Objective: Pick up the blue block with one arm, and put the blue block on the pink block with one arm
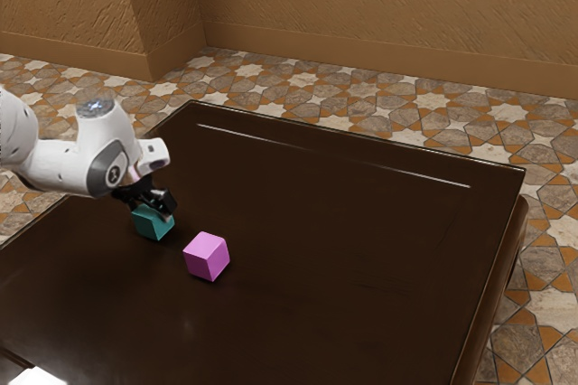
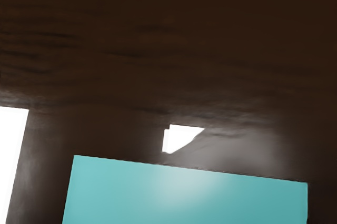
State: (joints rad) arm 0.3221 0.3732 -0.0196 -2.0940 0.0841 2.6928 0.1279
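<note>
The table (image 1: 361, 222) is dark and glossy (it throws pale glints in the wrist view), so a block let go early would likely slide toward the edge at the exterior view's left, which is near. The arm (image 1: 81, 164) comes in low over that edge. If it swings across without first rising, the load could knock the pink block (image 1: 207, 256) off its spot. The pink block sits just beside the blue block (image 1: 152, 223), a little further in from that edge and nearer the front edge, so there is little room for error. The blue block looks teal and sits directly under the gripper (image 1: 155, 202).

I cannot tell whether the gripper is clamped on the block or only poised over its top. A shallow or off-centre hold would let the block tilt and land askew. The block's upper face is hidden by the hand, and whether its base touches the table is hard to make out.
</note>
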